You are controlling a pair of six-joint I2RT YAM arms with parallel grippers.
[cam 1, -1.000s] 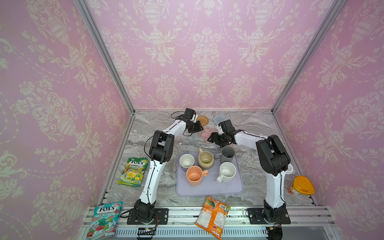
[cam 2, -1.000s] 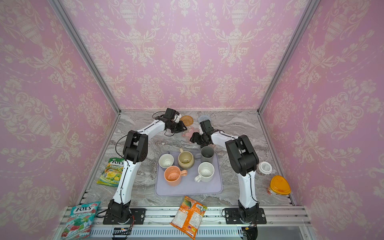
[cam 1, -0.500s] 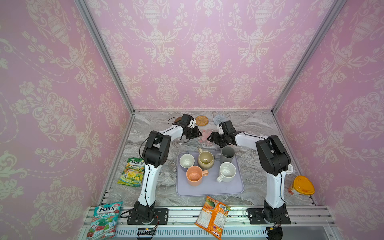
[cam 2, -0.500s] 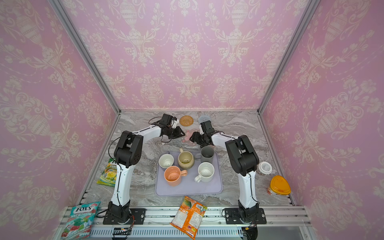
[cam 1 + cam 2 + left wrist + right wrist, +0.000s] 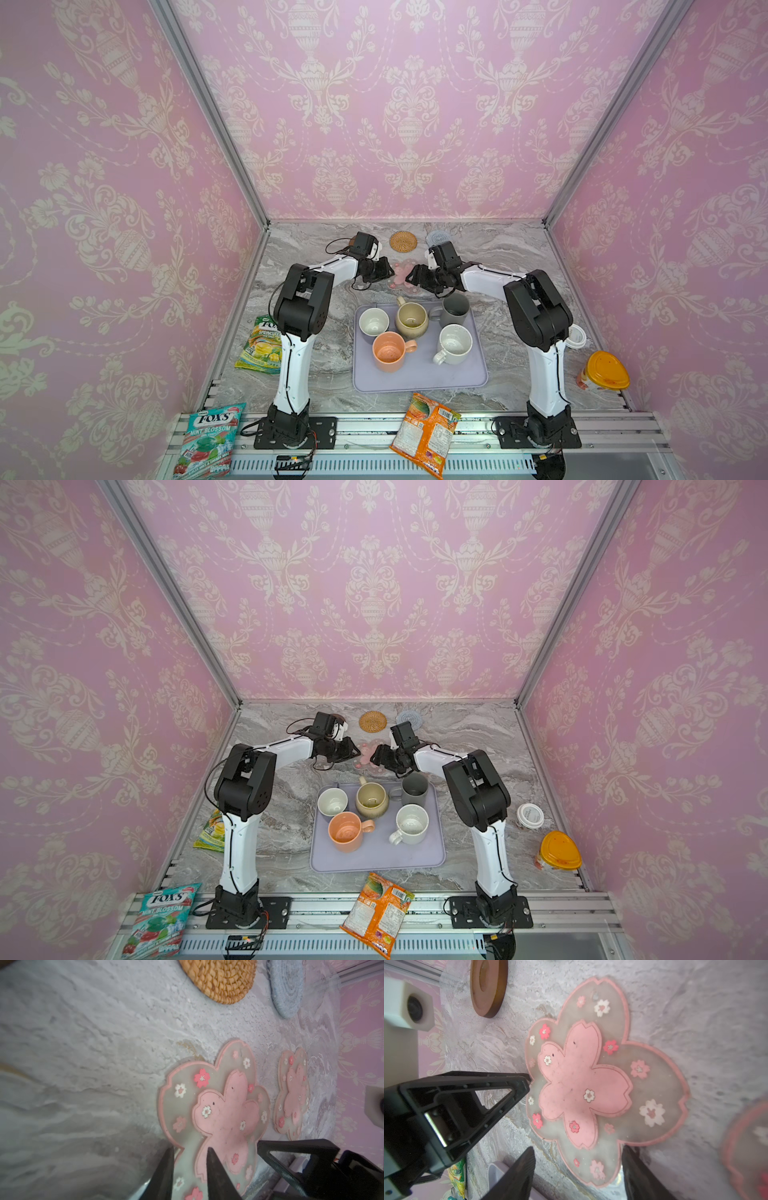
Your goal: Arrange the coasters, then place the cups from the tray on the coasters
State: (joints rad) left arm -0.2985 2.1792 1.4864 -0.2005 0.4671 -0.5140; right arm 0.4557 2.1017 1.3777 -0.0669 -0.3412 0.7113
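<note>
We see the biggest risk at the tray (image 5: 419,380). It lies just behind the right gripper (image 5: 578,1148), toward that arm's base, with all five cups on it. The dark grey mug (image 5: 456,311) stands right beside that arm's wrist, so a careless pull back could clip it and knock it into the beige-olive mug (image 5: 411,319).

Next comes the pink-flower coaster (image 5: 583,1088), lying between the two grippers. The right gripper stands wide open with a finger on each side of one petal, holding nothing. The left gripper (image 5: 190,1147) has its jaws only narrowly apart at the opposite rim. We cannot tell whether it pinches the mat or merely sits over it. If both close, we expect the thin mat to fold or be tugged two ways, and the fingertips could strike each other. A second flower coaster (image 5: 293,1095), just beside the right gripper, might get dragged along.

The room is a booth of pink damask walls (image 5: 415,104). The table (image 5: 519,257) is grey, marble-patterned and flat, so a mat on it offers little edge to catch. The tan woven coaster (image 5: 403,241) and the blue-grey coaster (image 5: 438,239) lie past both grippers, toward the back wall. The brown wooden coaster (image 5: 488,987) lies beyond the left gripper.
</note>
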